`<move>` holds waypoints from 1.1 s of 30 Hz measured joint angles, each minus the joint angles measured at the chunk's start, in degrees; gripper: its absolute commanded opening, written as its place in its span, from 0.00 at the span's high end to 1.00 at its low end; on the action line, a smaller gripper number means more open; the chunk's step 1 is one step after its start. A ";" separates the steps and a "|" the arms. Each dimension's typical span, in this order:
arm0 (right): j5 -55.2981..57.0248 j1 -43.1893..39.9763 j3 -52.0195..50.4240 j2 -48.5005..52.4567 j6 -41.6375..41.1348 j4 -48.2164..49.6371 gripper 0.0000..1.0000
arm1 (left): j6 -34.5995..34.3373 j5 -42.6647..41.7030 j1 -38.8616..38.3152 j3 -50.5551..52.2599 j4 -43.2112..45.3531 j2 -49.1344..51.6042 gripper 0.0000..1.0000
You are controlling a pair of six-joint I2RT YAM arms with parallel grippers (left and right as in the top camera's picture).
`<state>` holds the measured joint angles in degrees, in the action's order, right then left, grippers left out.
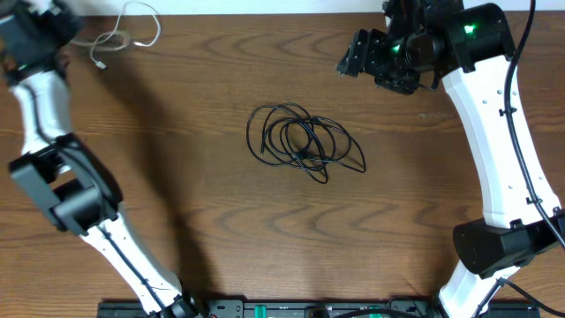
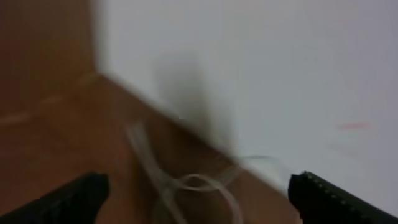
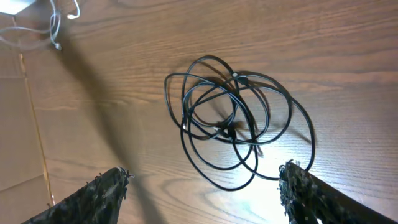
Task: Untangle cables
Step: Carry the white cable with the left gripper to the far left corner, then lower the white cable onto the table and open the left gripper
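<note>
The cables lie in two places on the wood-grain tabletop (image 1: 221,238). The thin black cables (image 1: 305,146) sit near the middle as one flat tangle of overlapping loops, with nothing touching them. The thin white cable (image 1: 124,35) lies in loose loops at the far left edge, close to the white wall (image 2: 280,74). The left arm (image 1: 44,97) reaches to that far left corner. Its wrist view, which is blurred, shows the left jaws spread wide with the white cable on the wood below and between them, not gripped. The right arm (image 1: 485,132) is raised at the far right, well apart from the black tangle. The right jaws also stand wide open and empty, looking down on the black loops from above.
</note>
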<state>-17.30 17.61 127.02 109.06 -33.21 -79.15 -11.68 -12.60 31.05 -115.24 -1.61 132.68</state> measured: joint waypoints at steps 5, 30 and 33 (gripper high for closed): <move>0.46 0.00 -0.02 0.00 0.00 0.79 0.22 | 2.80 1.81 6.05 -0.02 -4.96 -0.09 0.01; 1.46 0.17 -0.02 0.00 2.49 0.26 0.23 | 4.48 -6.21 -6.86 -0.02 -9.20 -0.02 0.01; 1.75 0.37 -0.02 0.00 2.62 0.07 0.23 | 5.20 -3.76 -8.00 -0.02 -7.98 0.76 0.01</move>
<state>-15.55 17.98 127.00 109.06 -30.59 -79.09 -6.48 -16.36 23.05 -115.26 -9.58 133.45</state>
